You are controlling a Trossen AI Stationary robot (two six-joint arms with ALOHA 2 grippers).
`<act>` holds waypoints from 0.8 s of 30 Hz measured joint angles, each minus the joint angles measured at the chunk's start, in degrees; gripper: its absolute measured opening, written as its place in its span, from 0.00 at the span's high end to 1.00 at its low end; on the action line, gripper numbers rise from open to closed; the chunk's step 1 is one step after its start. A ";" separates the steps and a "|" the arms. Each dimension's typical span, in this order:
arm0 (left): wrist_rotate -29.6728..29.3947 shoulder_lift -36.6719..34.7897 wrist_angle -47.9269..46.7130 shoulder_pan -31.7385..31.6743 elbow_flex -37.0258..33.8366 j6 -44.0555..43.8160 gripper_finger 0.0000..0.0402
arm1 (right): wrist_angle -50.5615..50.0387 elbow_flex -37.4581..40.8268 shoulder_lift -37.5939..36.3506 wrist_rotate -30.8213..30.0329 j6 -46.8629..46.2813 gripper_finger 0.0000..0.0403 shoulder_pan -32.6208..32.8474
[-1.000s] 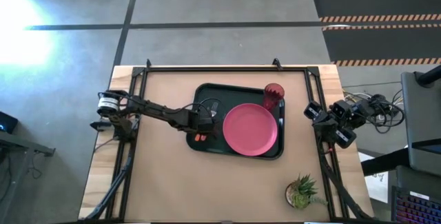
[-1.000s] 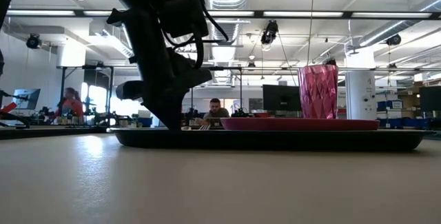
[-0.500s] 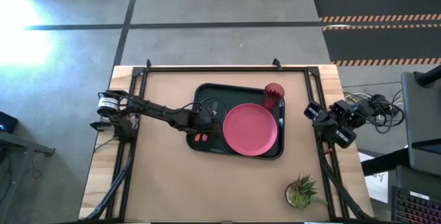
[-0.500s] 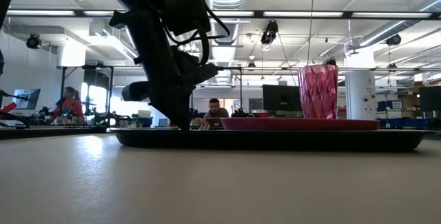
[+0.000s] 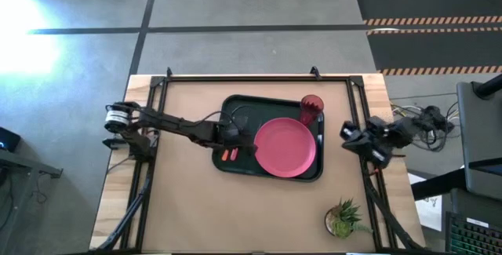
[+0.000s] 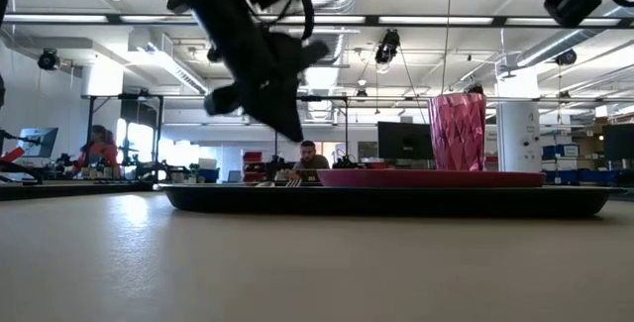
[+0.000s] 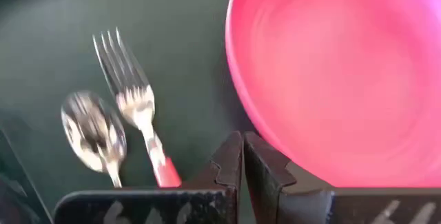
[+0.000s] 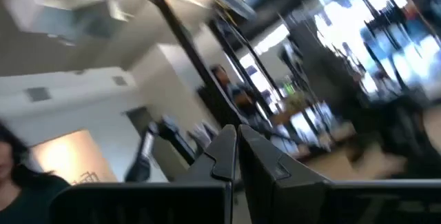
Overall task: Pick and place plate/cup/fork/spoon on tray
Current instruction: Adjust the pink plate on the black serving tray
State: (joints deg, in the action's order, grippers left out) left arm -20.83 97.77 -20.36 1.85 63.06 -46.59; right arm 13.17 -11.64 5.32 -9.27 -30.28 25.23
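The pink-red plate (image 5: 285,147) lies flat on the dark tray (image 5: 235,103). The dark-red cup (image 5: 311,107) stands upright in the tray's far right corner. The fork (image 7: 138,107) and the spoon (image 7: 93,131) lie side by side on the tray's floor, left of the plate; their handles show in the high view (image 5: 227,155). My left gripper (image 7: 241,141) is shut and empty. It hangs above the tray beside the plate's left edge (image 5: 248,140) and shows raised in the low view (image 6: 292,129). My right gripper (image 8: 238,133) is shut and empty, just past the tray's right side (image 5: 343,135).
A small potted plant (image 5: 343,218) stands at the table's near right corner. Black frame rails (image 5: 149,169) run along the table's left, right and far sides. Bare tabletop (image 5: 235,208) lies in front of the tray. People sit in the room beyond the table (image 6: 309,159).
My left gripper has risen off the tray and shifted a little toward the plate; the fork and spoon stay on the tray. My right gripper has swung a little toward the tray from the table's right edge.
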 joint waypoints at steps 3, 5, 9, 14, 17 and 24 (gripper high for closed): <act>-2.18 -4.01 -0.37 0.00 0.76 2.65 1.00 | 0.79 0.02 4.25 -0.21 -3.89 0.98 0.00; -3.61 -7.52 -0.30 0.00 0.79 4.09 1.00 | 2.43 -0.17 7.02 0.30 -5.21 0.98 0.00; -7.11 -15.01 -2.79 0.04 0.45 5.50 1.00 | -4.52 -4.48 12.70 0.22 -8.41 0.98 0.00; -8.65 -23.45 -7.31 0.15 0.33 7.99 1.00 | -23.05 -13.64 19.93 -1.33 -15.10 0.98 0.00; -8.96 -27.25 -7.27 0.15 0.16 10.63 1.00 | -33.38 -18.74 24.67 -2.01 -19.64 0.98 0.00; -11.10 -32.53 -7.41 0.20 -0.42 15.31 1.00 | -56.28 -25.95 36.87 -2.70 -34.36 0.98 0.00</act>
State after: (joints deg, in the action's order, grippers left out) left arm -31.92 65.24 -27.77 2.04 62.64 -31.28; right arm -43.12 -37.59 42.20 -11.98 -64.64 25.23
